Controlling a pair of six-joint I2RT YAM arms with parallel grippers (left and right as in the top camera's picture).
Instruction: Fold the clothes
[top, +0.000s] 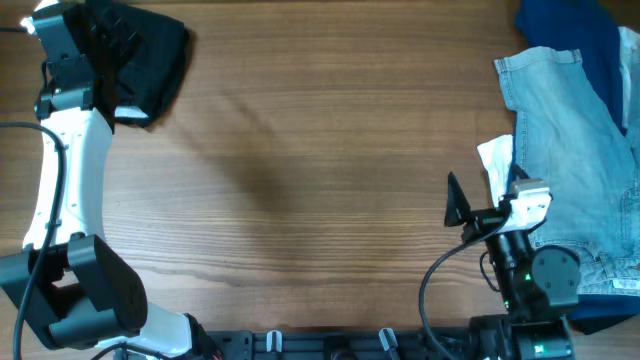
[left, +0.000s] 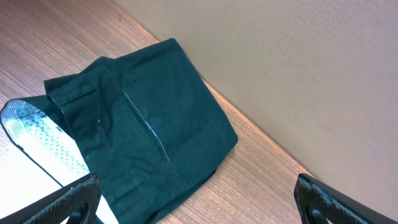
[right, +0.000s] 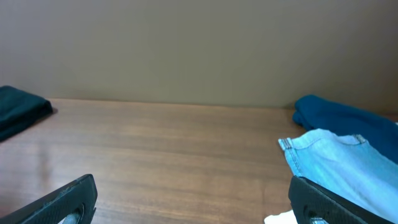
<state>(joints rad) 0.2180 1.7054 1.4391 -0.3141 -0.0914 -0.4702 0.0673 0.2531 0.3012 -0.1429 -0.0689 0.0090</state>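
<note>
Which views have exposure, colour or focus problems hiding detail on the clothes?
Overhead: the black shorts are underexposed and merge with the left arm; a soft shadow lies across the table. Left wrist: the shorts read dark green, their white lining is blown out, and the left end effector fingers are blurred. Right wrist: soft overall, right end effector fingers out of focus.

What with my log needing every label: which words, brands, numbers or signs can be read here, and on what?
No text can be read in any view.
Shorts: no print; the white lining shows only dots.
Denim and blue garment: no label legible.
Left arm and right arm: no markings legible.
</note>
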